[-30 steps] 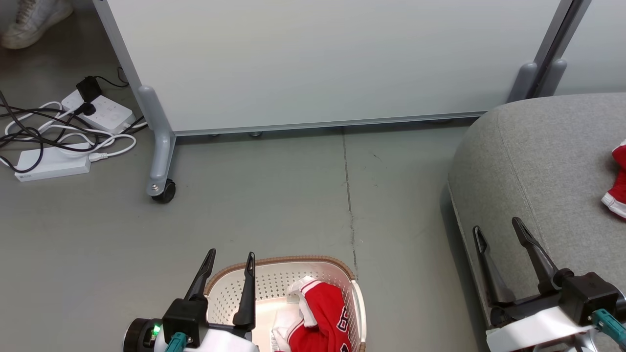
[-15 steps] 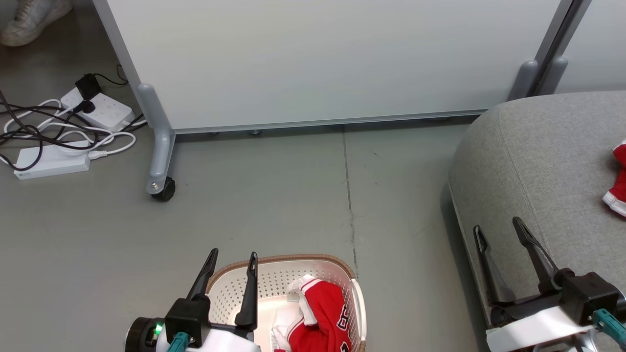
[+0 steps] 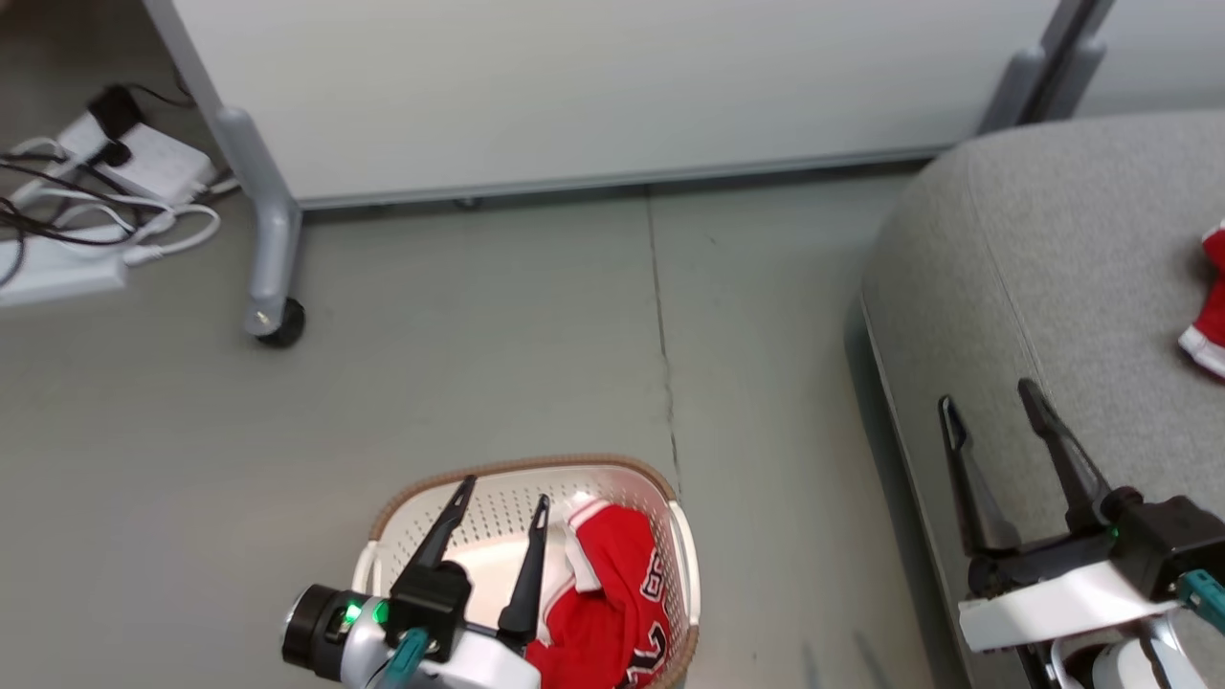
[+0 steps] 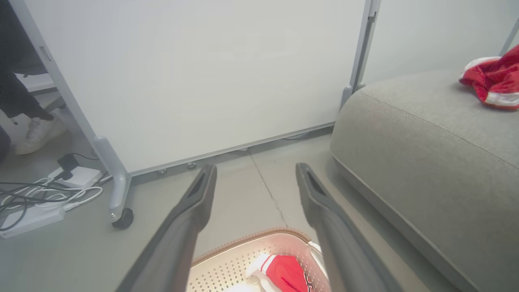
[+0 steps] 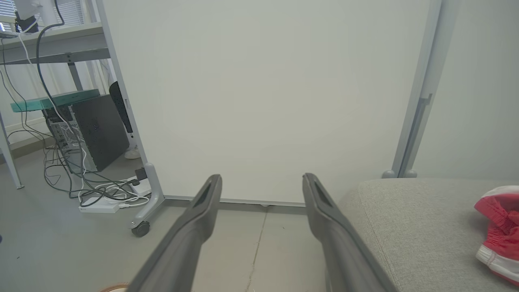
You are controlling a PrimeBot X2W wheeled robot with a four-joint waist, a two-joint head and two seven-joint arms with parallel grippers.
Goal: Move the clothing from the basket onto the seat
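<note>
The white perforated basket [image 3: 412,522] with its brown rim stands on the floor at the bottom centre. A red jersey [image 3: 612,593] with white trim and lettering lies in its right half, also seen in the left wrist view [image 4: 286,273]. My left gripper [image 3: 505,490] hovers open over the basket's left half, empty. Red shorts [image 3: 1211,316] with white bands lie on the grey seat [image 3: 1062,249] at the right edge, and show in the wrist views [image 4: 492,79] [image 5: 500,227]. My right gripper [image 3: 989,397] stands open and empty above the seat's left edge.
A white partition panel [image 3: 574,86] on a grey wheeled leg [image 3: 273,287] closes off the back. Power strips and tangled cables [image 3: 86,220] lie on the floor at the far left. A person's shoe [image 4: 38,134] and a computer tower [image 5: 99,129] stand beyond the panel.
The head camera has tilted down and shifted, so the whole picture slid up and left. My left gripper has moved right and down over the basket. Both grippers stay open.
</note>
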